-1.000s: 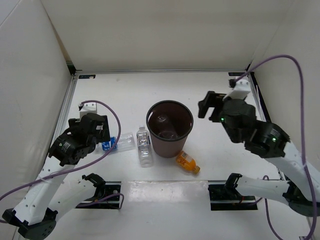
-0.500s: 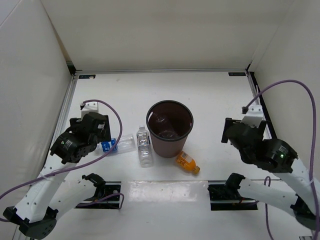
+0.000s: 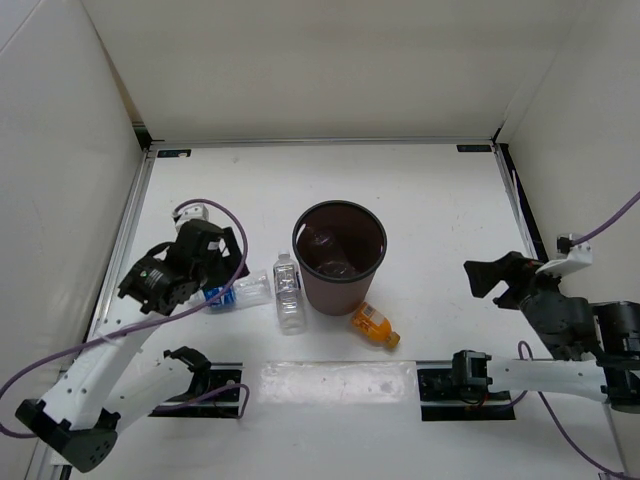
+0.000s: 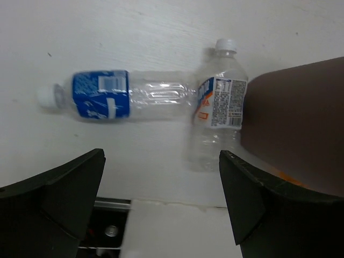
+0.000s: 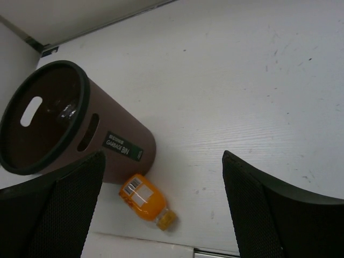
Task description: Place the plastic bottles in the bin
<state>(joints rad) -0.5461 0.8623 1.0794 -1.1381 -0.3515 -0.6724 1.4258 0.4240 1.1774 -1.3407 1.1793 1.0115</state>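
Observation:
The dark brown bin (image 3: pixel 339 285) stands upright mid-table, with a clear bottle (image 3: pixel 325 241) lying inside it. A clear bottle with a blue label (image 3: pixel 236 291) and a clear white-capped bottle (image 3: pixel 288 292) lie left of the bin. A short orange bottle (image 3: pixel 374 324) lies at the bin's near right. My left gripper (image 3: pixel 222 279) is open and empty, hovering over the blue-label bottle (image 4: pixel 118 99). My right gripper (image 3: pixel 487 279) is open and empty, right of the bin (image 5: pixel 118 140), looking at the orange bottle (image 5: pixel 143 199).
White walls enclose the table on the left, back and right. A metal rail (image 3: pixel 130 230) runs along the left edge. Two black arm mounts (image 3: pixel 210 380) sit at the near edge. The white-capped bottle (image 4: pixel 217 115) touches the bin's side (image 4: pixel 293 123).
My right arm has drawn back from beside the bin's rim to the right and nearer, lower to the table. My left gripper has shifted slightly toward the blue-label bottle. The bottles have not moved.

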